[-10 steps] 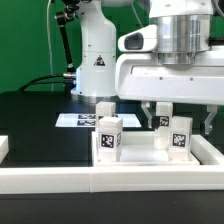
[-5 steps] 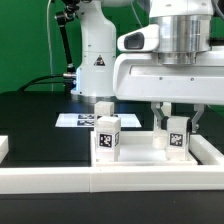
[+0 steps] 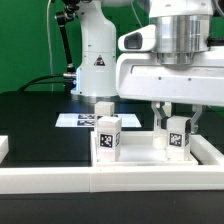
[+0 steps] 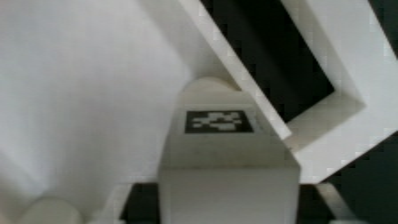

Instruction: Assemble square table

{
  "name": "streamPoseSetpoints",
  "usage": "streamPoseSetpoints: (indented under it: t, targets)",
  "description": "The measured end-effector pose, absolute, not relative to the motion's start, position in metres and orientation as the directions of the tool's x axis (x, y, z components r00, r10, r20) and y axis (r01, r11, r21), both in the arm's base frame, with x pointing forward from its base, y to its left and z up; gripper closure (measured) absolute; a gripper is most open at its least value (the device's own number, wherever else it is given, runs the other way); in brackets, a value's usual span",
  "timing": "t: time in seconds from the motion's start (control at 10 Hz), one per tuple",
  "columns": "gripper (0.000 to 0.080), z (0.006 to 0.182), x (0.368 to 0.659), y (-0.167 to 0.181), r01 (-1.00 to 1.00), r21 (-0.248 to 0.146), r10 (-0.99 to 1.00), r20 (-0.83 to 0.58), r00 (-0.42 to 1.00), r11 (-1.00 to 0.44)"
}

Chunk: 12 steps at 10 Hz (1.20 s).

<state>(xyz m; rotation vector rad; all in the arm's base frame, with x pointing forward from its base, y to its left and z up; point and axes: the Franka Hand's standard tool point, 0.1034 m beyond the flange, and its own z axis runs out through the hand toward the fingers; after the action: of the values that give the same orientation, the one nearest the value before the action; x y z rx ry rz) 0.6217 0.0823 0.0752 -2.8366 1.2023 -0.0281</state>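
Gripping a small white tagged block leg (image 3: 178,136), the claw (image 3: 177,124) stands clamped over the white plastic rimmed tabletop (image 3: 135,158) on the black worktop (image 3: 40,115)

Likely a robotics lab: green backdrop (image 3: 25,40), tagged marker board (image 3: 78,120), black bench (image 3: 35,115).

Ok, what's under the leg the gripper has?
The gripper is shut on the leg, which stands upright in the tabletop. The front rail hides its foot, so contact there can't be seen.
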Motion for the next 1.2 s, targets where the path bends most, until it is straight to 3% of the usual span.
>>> streamPoseSetpoints:
  t: [0.3,0.5,0.8,1.0,1.2]
  targets:
    - [0.0509,0.075,0.619,0.092,-0.919,-0.061,-0.92,-0.024,0.392,-0.39]
    - [0.0509,0.075,0.62,0.092,-0.971,-0.064,-0.972,-0.034,0.232,-0.229]
    - [0.0509,0.075,0.619,0.098,-0.989,-0.047,-0.988,-0.056,-0.141,0.144]
    - [0.0509,0.076,0.618,0.101,-0.947,-0.025,-0.946,-0.062,-0.318,0.32]
    - [0.0509,0.076,0.619,0.098,-0.93,-0.021,-0.928,-0.069,-0.365,0.368]
